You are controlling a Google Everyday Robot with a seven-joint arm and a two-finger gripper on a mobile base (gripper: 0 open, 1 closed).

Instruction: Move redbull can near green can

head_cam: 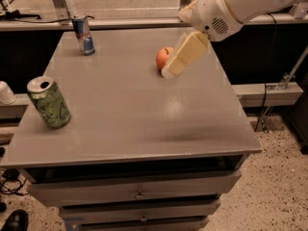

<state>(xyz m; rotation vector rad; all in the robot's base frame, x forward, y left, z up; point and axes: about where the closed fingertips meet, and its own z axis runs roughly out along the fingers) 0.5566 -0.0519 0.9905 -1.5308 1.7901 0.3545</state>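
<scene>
Grey and flat, the tabletop (144,124) carries the slim blue-and-silver redbull can (83,35) upright in its far left corner, close to the back edge; we see a red mark on its side, but no lettering can be read. Well apart from it, near the left edge and closer to the front, the wider light green can (49,103) stands with a lean, dark swirls on its side and the opening of its silver top showing; its writing is likewise unreadable to us. Bare tabletop lies between the two cans. Right of the slim can, a round orange-red apple (164,57) sits on the far half of the table. The cream-coloured gripper (172,69) hangs slanted just in front of the apple and partly covers it, reaching down from the bulky white robot arm (231,6) at the upper right; it is spread fully open. Grey drawers (139,195) sit below the top, on a speckled floor (279,186).
</scene>
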